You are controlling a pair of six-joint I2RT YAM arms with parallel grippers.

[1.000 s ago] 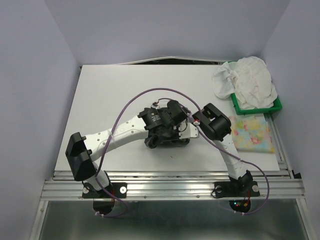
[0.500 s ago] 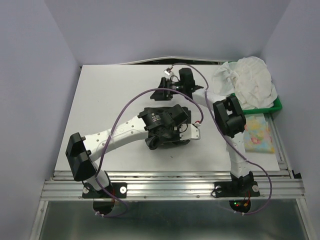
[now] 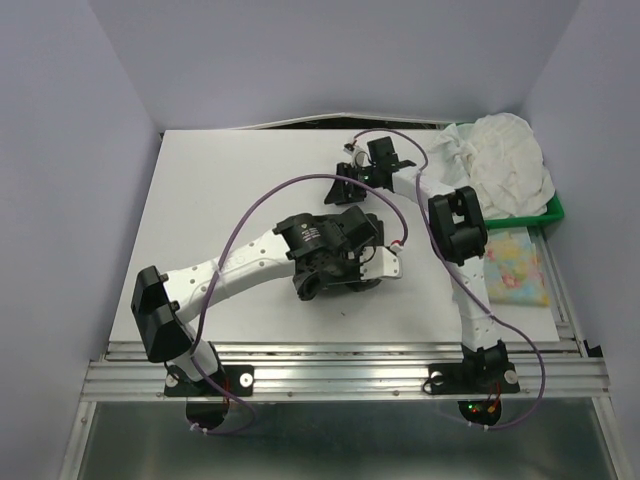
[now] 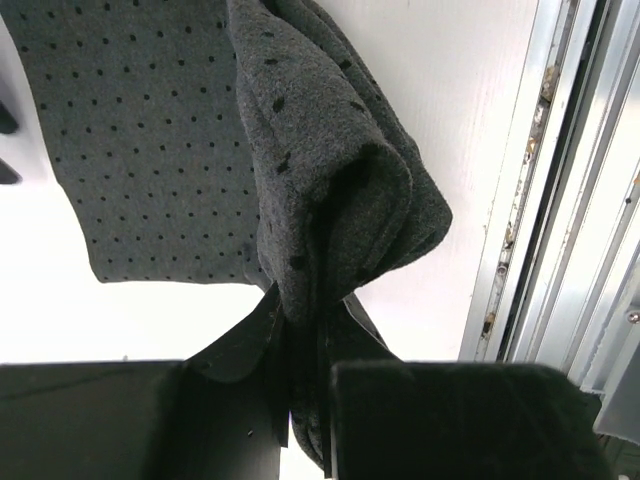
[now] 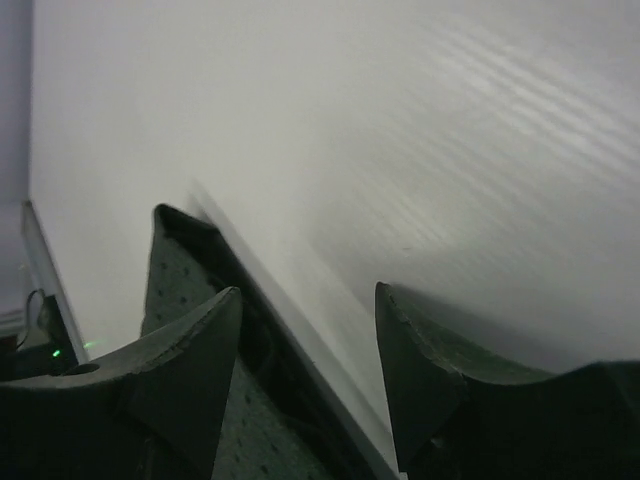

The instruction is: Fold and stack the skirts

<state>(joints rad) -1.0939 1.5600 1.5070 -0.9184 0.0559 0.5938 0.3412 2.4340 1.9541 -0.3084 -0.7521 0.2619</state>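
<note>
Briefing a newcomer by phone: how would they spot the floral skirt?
On the white table, find the green tray at the far right corner, holding a crumpled white skirt. Just on its near side lies the floral skirt: folded flat, pastel yellow with pink-blue print, not plain white.

The left tool (image 3: 328, 282) is clamped on the bunched dark skirt (image 4: 150, 130), which hangs from it and fills the room directly under it. To its left the counter (image 3: 210, 200) lies bare out to the wall (image 3: 70, 150). Just beyond it the right tool (image 3: 338, 190) stands low, jaws apart, leaving only a narrow gap between the two. A purple cable (image 3: 262, 205) arches over the left arm. To the right tool's right, the green tray (image 3: 548, 212) with the white skirt (image 3: 500, 165) blocks the far corner. The yellow floral skirt (image 3: 520, 265) lies flat nearer. An aluminium rail (image 4: 520, 200) borders the near side.
</note>
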